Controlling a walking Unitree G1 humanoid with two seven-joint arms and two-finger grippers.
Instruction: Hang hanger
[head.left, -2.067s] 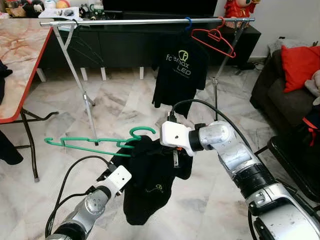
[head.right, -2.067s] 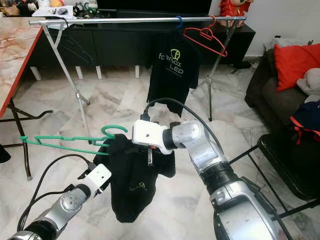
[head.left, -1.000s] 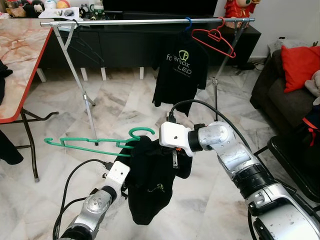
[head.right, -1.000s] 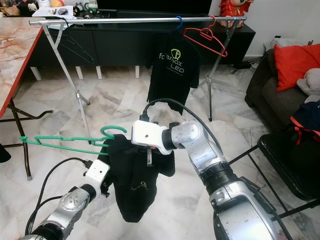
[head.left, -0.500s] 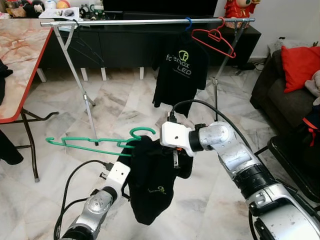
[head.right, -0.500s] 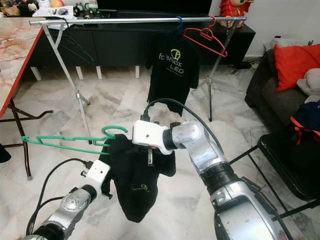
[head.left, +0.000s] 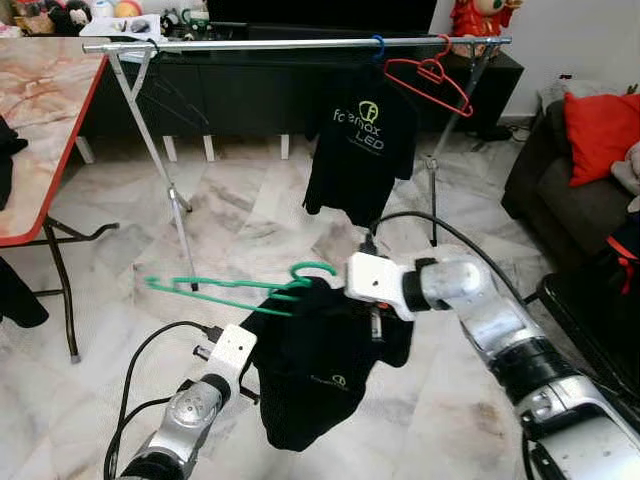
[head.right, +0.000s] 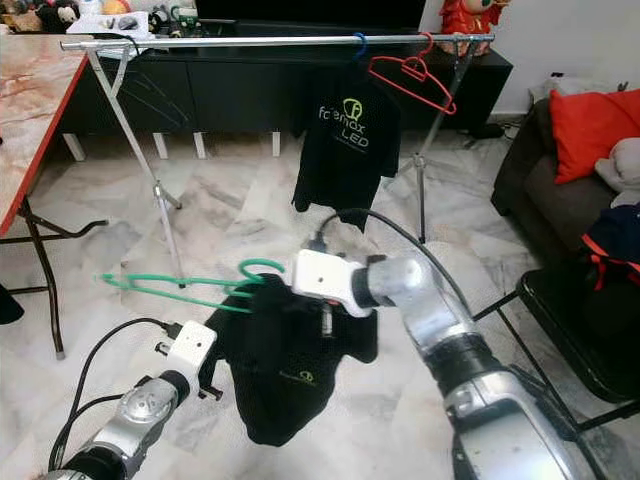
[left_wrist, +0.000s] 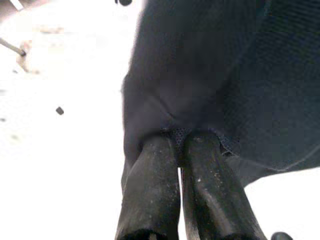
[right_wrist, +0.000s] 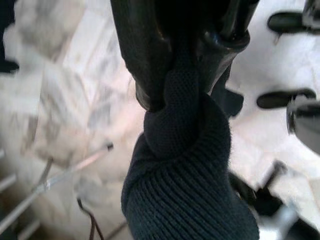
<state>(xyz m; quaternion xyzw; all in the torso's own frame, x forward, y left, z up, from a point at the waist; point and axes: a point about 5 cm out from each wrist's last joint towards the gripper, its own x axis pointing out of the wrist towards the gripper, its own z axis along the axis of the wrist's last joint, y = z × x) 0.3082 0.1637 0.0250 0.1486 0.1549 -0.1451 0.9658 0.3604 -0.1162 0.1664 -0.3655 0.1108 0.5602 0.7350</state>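
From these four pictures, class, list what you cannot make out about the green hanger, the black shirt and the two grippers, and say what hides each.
1. How the green hanger sits inside the black shirt: head views, cloth covers its right end.
2. The right gripper fingertips: right wrist view, buried in bunched collar fabric.
3. The left gripper tips: left wrist view, pressed into shirt cloth.
4. The shirt's small logo: too small to read.

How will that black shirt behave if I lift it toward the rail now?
Likely floppy: the black shirt sags in folds between the left gripper and right gripper. The green hanger, sticking out sideways, may well swing or snag.
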